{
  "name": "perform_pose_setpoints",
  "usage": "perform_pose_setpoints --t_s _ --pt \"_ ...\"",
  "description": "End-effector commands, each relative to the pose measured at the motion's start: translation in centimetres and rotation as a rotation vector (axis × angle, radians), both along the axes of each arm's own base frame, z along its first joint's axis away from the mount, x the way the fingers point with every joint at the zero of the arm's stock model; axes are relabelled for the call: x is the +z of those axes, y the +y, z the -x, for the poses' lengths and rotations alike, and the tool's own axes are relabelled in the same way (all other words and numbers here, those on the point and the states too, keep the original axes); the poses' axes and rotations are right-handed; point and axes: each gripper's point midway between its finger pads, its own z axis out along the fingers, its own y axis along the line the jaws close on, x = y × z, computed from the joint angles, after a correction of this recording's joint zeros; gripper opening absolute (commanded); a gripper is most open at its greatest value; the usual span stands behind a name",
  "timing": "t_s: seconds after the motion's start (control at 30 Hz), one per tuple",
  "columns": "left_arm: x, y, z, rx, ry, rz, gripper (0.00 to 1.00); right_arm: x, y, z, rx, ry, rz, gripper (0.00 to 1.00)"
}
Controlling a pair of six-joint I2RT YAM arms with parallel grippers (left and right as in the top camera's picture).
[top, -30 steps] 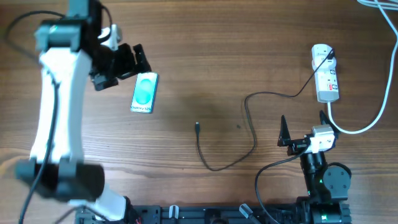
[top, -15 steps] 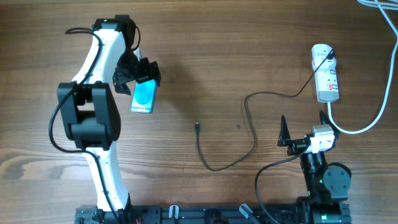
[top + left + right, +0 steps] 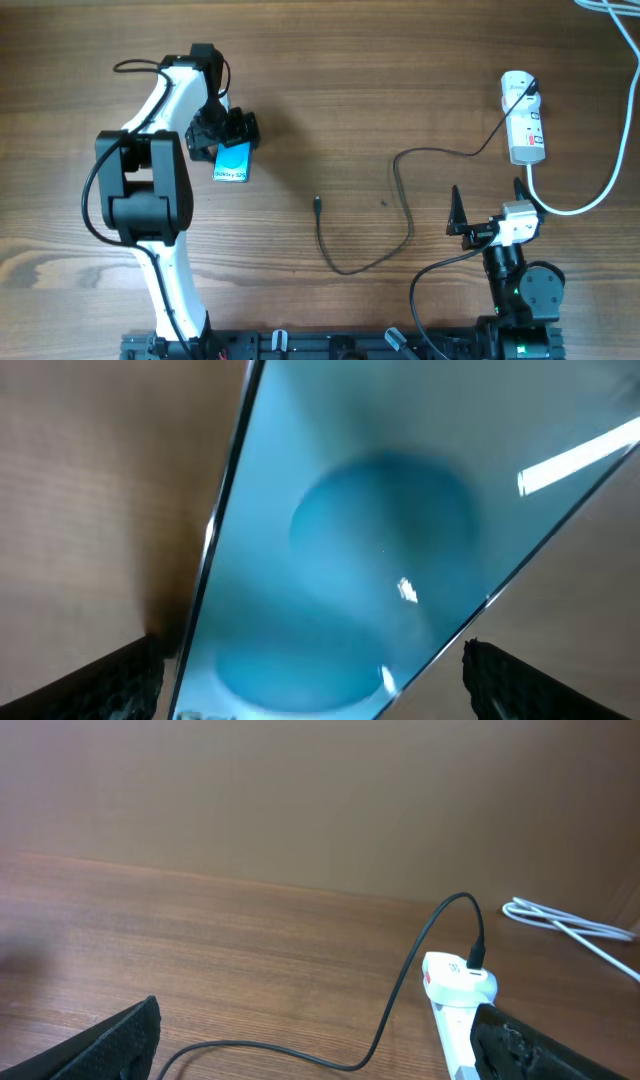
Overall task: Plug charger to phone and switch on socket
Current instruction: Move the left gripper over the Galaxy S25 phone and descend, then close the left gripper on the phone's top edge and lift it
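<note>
- The phone [image 3: 232, 163] lies flat toward the far-left part of the counter [image 3: 330, 60]. A good grip means closing squarely and gently on its long edges, so it neither skids nor tilts.
- Left end effector [image 3: 229, 140] is spread wide astride the phone's far end, clasping nothing yet; whether it touches cannot be told.
- The charger [image 3: 403, 205] has its tip resting mid-counter, well apart from the phone; the socket [image 3: 523, 118] sits near the far-right corner.
- Right end effector [image 3: 315, 1025] gapes empty above the right side of the counter.

Count for your log, this table: one phone [image 3: 233, 163], one charger [image 3: 435, 150], one socket [image 3: 523, 130], one white cord [image 3: 570, 211] (thicker than the charger). You also have two grippers, the left gripper [image 3: 226, 135] and the right gripper [image 3: 487, 198].
</note>
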Motion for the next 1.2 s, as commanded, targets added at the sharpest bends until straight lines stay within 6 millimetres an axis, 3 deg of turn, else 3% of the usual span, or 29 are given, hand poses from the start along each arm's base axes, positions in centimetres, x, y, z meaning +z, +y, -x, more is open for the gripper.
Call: perform_pose_setpoints --t_s 0.0,0.1,0.17,0.37,0.4,0.43,0.47,0.53,0.67,0.77,0.87,0.93,1.17 --pt "-4.0 -1.4 5.4 -0.019 0.198 0.045 1.00 0.2 -0.1 0.0 -0.008 -0.010 0.005 1.00" --pt "-4.9 -2.2 6.7 -0.044 0.220 0.038 1.00 0.2 -0.1 0.0 -0.008 -0.010 0.005 0.99" --pt "-5.6 -2.6 6.4 -0.057 0.190 0.039 1.00 0.2 -0.1 0.0 -0.008 -0.010 0.005 1.00" --pt "-6.8 -2.8 1.7 -0.063 -0.011 0.042 1.00 0.2 -0.1 0.0 -0.008 -0.010 0.005 1.00" --pt "-6.8 -2.9 1.6 -0.063 -0.018 0.043 0.96 0.2 -0.1 0.0 -0.008 -0.010 0.005 1.00" --pt "-6.8 -3.0 1.7 -0.066 -0.014 0.043 0.83 0.2 -0.1 0.0 -0.008 -0.010 0.005 1.00" --pt "-6.8 -3.1 1.9 -0.068 -0.006 0.045 0.78 0.2 -0.1 0.0 -0.008 -0.010 0.005 1.00" --pt "-6.7 -3.2 2.8 -0.074 0.029 0.042 0.75 0.2 -0.1 0.0 -0.008 -0.010 0.005 1.00" --pt "-6.8 -3.7 5.4 -0.084 0.118 0.031 0.77 0.2 -0.1 0.0 -0.008 -0.010 0.005 1.00" --pt "-7.3 -4.4 7.0 -0.075 0.160 0.017 0.85 0.2 -0.1 0.0 -0.008 -0.010 0.005 1.00" --pt "-7.8 -5.1 8.4 -0.103 0.185 0.011 0.87 0.2 -0.1 0.0 -0.008 -0.010 0.005 1.00" --pt "-8.1 -5.6 8.5 -0.122 0.176 0.011 1.00 0.2 -0.1 0.0 -0.008 -0.010 0.005 1.00" --pt "-8.6 -6.4 7.0 -0.136 0.102 0.022 1.00 0.2 -0.1 0.0 -0.008 -0.010 0.005 1.00"
